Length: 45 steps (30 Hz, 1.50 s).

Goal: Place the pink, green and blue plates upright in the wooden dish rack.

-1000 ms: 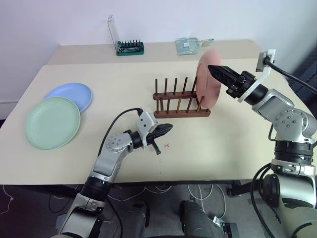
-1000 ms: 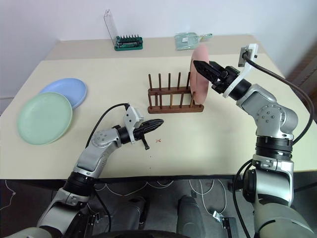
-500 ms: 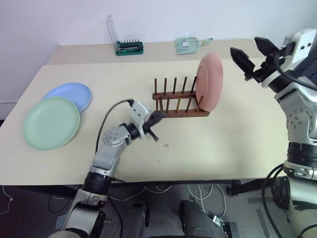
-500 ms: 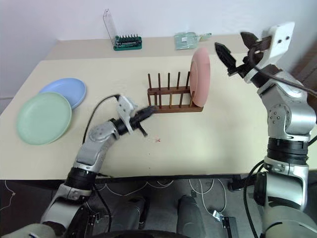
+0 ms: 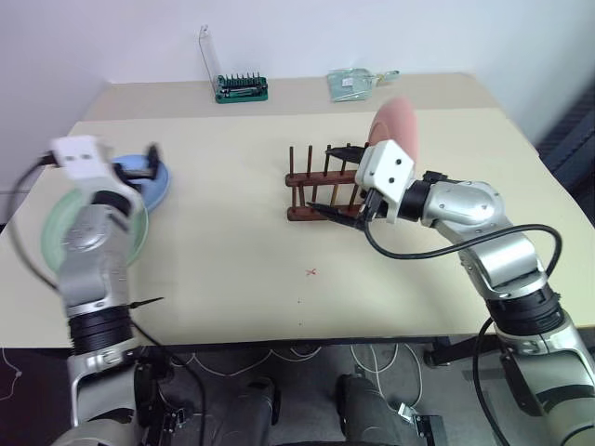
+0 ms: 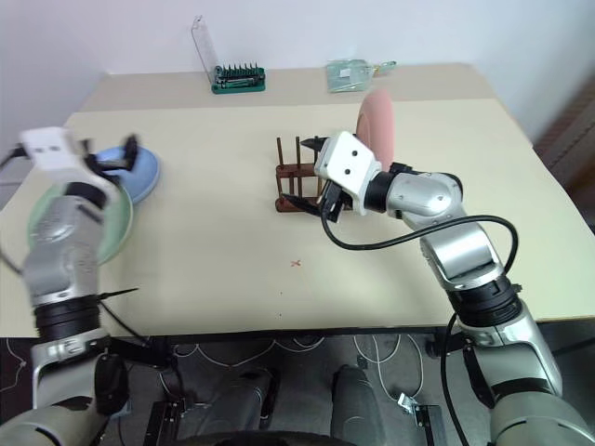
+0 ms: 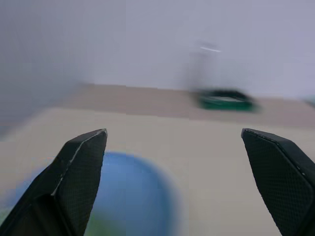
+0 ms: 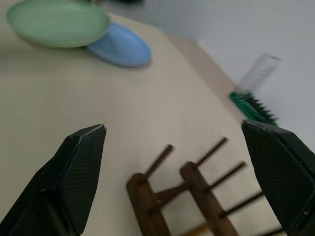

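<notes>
The pink plate [image 5: 400, 128] stands upright in the right end of the wooden dish rack [image 5: 297, 180]. My right gripper [image 5: 318, 177] is open and empty, level in front of the rack's left pegs, one finger above the other. At the table's left, the blue plate [image 6: 141, 173] lies flat and the green plate [image 6: 119, 219] overlaps its near edge. My left gripper [image 7: 172, 132] is open wide and empty, raised above the blue plate [image 7: 133, 191]. The left arm covers part of the green plate.
A green tool holder with a clear panel [image 5: 240, 88] and a clear packet [image 5: 358, 84] sit at the table's back edge. A small red cross [image 5: 311, 272] marks the tabletop in front of the rack.
My left gripper opened and swung left and up from mid-table to above the blue plate. My right gripper moved from the pink plate's right side to in front of the rack.
</notes>
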Each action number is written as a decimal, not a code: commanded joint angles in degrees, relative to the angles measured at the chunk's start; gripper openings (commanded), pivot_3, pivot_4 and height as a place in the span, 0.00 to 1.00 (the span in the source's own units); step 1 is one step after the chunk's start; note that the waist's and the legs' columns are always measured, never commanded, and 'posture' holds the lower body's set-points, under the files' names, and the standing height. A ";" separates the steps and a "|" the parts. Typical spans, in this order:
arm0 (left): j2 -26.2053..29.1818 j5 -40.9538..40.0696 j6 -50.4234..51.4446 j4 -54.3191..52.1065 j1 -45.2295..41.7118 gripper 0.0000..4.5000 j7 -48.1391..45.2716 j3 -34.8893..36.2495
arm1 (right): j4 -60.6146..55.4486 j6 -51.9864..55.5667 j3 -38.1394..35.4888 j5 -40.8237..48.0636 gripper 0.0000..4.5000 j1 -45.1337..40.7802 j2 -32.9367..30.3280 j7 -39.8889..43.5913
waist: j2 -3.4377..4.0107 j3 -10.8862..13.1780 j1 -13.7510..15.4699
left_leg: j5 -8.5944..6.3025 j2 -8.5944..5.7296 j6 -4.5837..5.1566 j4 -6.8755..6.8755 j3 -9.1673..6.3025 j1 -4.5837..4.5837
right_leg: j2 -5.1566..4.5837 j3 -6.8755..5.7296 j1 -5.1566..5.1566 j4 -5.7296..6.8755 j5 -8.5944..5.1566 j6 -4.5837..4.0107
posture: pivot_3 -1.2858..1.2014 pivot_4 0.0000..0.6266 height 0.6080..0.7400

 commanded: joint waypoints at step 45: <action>-6.18 -19.16 6.34 -10.37 5.38 0.01 11.24 10.35 | 3.49 -5.93 -0.78 -3.48 1.00 -1.44 6.60 4.13 | -0.58 -0.15 -0.38 | 0.08 0.06 -0.18 -0.06 0.01 0.03 | 0.10 -0.01 -0.07 0.08 0.11 -0.15 | 0.52 0.24 1.00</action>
